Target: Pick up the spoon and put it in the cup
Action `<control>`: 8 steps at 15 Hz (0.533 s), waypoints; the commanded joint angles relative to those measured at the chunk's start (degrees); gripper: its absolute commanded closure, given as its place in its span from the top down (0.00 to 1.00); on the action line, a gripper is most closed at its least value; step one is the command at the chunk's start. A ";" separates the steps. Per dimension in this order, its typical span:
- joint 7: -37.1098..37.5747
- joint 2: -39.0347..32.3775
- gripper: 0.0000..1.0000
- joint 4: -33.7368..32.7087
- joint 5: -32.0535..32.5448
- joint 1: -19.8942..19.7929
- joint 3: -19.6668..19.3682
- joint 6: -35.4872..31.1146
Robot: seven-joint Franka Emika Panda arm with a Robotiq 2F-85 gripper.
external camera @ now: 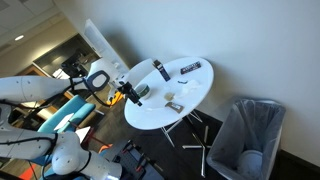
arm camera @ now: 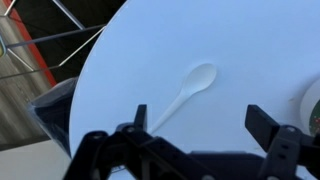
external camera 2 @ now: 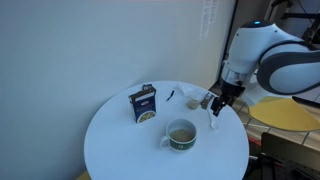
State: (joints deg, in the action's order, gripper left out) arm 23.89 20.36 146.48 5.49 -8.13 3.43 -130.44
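A white plastic spoon [arm camera: 190,88] lies flat on the round white table [arm camera: 240,40], bowl end away from the camera. My gripper [arm camera: 203,120] is open and empty just above it, one finger on each side of the handle end. In both exterior views the gripper [external camera 2: 218,104] [external camera: 128,93] hovers low at the table's edge. The small white and green cup [external camera 2: 181,134] stands upright on the table beside the gripper. It also shows in an exterior view [external camera: 141,92], and its rim shows at the right edge of the wrist view [arm camera: 313,105].
A blue box [external camera 2: 144,103] stands upright behind the cup. Small dark items [external camera 2: 190,97] lie near the far edge, and a flat dark packet [external camera: 190,68] lies there too. A grey bin [external camera: 245,135] stands on the floor beside the table.
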 commanded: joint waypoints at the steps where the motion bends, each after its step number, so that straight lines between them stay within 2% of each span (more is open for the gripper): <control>1: 7.39 -7.77 1.00 -3.96 -3.37 -0.68 -1.07 -3.18; 5: 13.87 -12.00 1.00 -3.89 -8.52 -0.28 -2.94 -9.54; 8: 19.88 -14.49 1.00 -4.07 -7.24 -0.36 -3.40 -12.14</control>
State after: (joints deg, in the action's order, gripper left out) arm 38.12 8.24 143.49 -2.05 -8.63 0.45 -140.55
